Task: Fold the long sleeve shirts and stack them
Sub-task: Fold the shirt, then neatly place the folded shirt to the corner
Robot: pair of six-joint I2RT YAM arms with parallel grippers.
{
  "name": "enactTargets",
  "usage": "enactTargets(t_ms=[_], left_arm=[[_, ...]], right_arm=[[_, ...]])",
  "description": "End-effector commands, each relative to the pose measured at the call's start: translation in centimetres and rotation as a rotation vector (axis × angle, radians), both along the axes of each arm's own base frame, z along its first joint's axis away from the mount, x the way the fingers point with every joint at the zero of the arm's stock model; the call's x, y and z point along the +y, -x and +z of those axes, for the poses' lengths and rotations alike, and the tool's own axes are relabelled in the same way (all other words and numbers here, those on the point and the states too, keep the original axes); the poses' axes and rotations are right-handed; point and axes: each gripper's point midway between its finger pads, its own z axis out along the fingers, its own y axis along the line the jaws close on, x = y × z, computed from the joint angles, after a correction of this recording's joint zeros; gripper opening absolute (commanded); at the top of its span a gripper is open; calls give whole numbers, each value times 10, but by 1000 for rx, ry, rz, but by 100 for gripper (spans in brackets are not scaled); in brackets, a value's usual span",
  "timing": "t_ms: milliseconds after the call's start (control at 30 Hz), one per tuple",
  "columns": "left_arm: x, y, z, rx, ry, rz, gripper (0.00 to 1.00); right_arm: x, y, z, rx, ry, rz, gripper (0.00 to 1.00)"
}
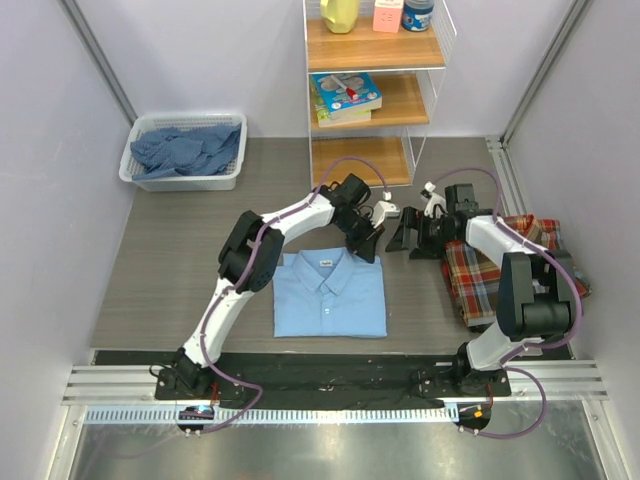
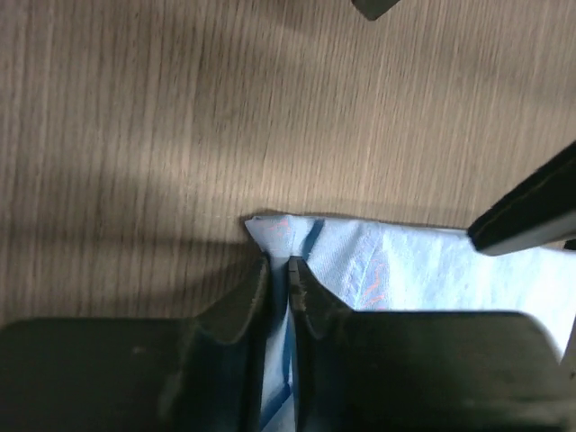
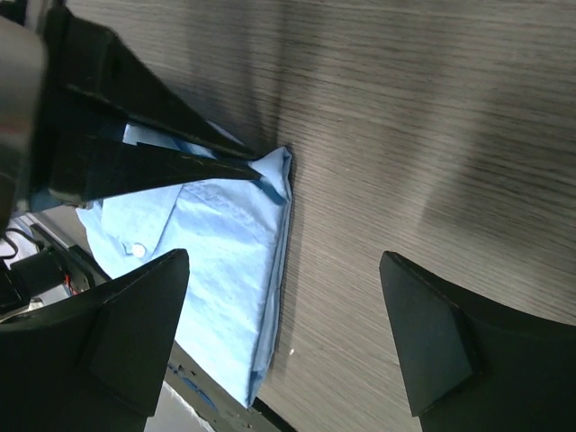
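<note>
Several other things are seen around the pincers. Well beyond the left pincer [image 1: 366, 246], against the far wall, a wooden shelf [image 1: 372, 100] is placed, and a book [image 1: 345, 95] is laid on its middle board. Far to the left of this pincer a white basket [image 1: 184, 178] is set on the table [image 1: 170, 270]. It is filled with what seem to be the darker blue shirts [image 1: 185, 150], crumpled; the view is too small to tell more. To the right of the right pincer [image 1: 403, 236], partly under its own arm, the plaid shirts [image 1: 480, 275] are heaped at the table edge.

The right pincer is found just beside the left one, on its right side, with only bare table between them. In the left wrist view the right edge is crossed by one dark finger of the right pincer.

The light blue shirt [image 1: 330, 295] is laid folded and flat, collar and white label upward, on the near left side of the left pincer. Only its far right corner is reached by this pincer. The fingers [image 2: 243, 306] of the left pincer are pressed nearly together, and this corner of cloth is pinched between them, low at the table. The right pincer is spread wide and nothing is held in it. The shirt's folded edge is seen just to the left of its gap.
</note>
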Motion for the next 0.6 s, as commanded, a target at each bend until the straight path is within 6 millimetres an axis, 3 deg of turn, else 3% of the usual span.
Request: enactTargets(t_ms=[0, 67, 100, 200, 267, 300, 433, 567], left_arm=[[8, 1, 7, 12, 17, 25, 0], [5, -4, 31, -22, 89, 25, 0], [11, -3, 31, -9, 97, 28, 0], [12, 1, 56, -6, 181, 10, 0], [14, 1, 68, -4, 216, 8, 0], [13, 0, 75, -13, 233, 11, 0], [15, -1, 84, -6, 258, 7, 0], [18, 0, 90, 2, 283, 0, 0]], right_arm=[[3, -3, -10, -6, -35, -36, 94], [3, 2, -19, 11, -41, -41, 98], [6, 1, -21, 1, -60, -35, 99], [13, -1, -28, -22, -113, -41, 100], [21, 8, -33, -11, -180, -31, 100], [28, 1, -28, -52, -213, -28, 100], [48, 3, -24, -96, -300, 6, 100], [62, 8, -37, -91, -314, 45, 100]])
